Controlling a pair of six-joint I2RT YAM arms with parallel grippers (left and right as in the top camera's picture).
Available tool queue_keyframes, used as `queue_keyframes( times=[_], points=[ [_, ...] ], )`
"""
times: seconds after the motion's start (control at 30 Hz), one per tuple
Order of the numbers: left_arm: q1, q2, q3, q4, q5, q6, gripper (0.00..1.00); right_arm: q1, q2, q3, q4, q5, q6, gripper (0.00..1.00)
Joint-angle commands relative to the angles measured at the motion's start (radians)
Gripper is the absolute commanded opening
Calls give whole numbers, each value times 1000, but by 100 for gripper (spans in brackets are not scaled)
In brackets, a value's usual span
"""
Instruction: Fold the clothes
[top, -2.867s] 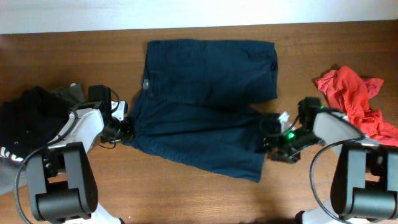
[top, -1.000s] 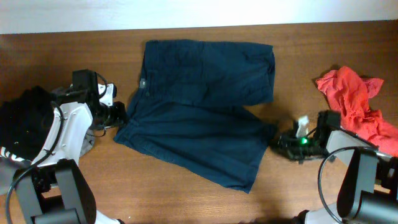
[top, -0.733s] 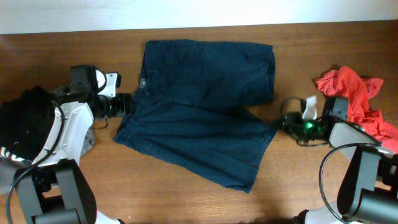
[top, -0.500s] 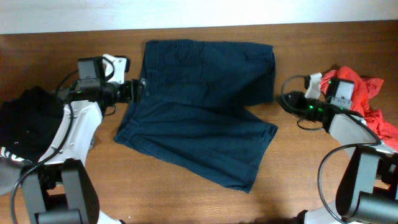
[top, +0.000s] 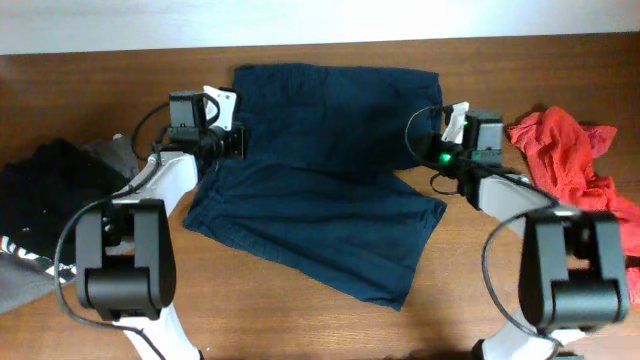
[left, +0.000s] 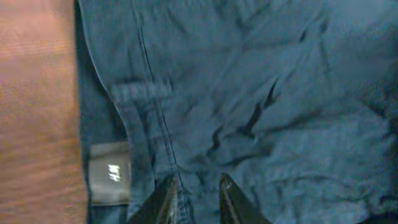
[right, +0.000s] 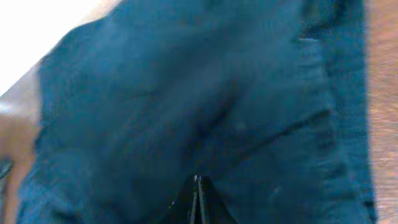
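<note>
Left tool (left: 194, 186), right tool (right: 197, 184) moved up onto shorts (top: 330, 190).

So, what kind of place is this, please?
Probably a robotics lab or test bench for folding laundry. A left arm and a right arm stand at a wooden table, navy shorts lie spread between them, and more clothes wait at the sides: a red garment and a dark pile.
</note>
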Motion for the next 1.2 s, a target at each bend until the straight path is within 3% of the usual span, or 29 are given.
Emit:
queue_keyframes(
  times=[0.0, 0.17, 0.4, 0.63, 0.83, 0.93, 1.07, 1.17],
  points=[
    [4, 51, 5, -14, 11, -13, 21, 5, 63, 8, 44, 115, 68, 4],
    [4, 62, 5, -60, 10, -12, 21, 5, 132, 8, 56, 158, 68, 4],
    [4, 62, 5, -279, -127, -13, 9, 2, 134, 8, -146, 278, -21, 4],
    [31, 61, 5, -516, -357, -118, 2, 4, 3, 8, -449, 364, -39, 4],
    [75, 53, 5, -596, -368, -122, 1, 5, -177, 8, -665, 492, -82, 4],
    [71, 30, 15, -590, -365, -98, 6, 5, -257, 8, -633, 418, -149, 4],
    [51, -14, 78, -571, -352, -85, 11, 5, -306, 8, -450, 229, -176, 14],
    [40, -34, 122, -530, -329, -85, 16, 5, -280, 8, -326, 149, -140, 32]
  ],
)
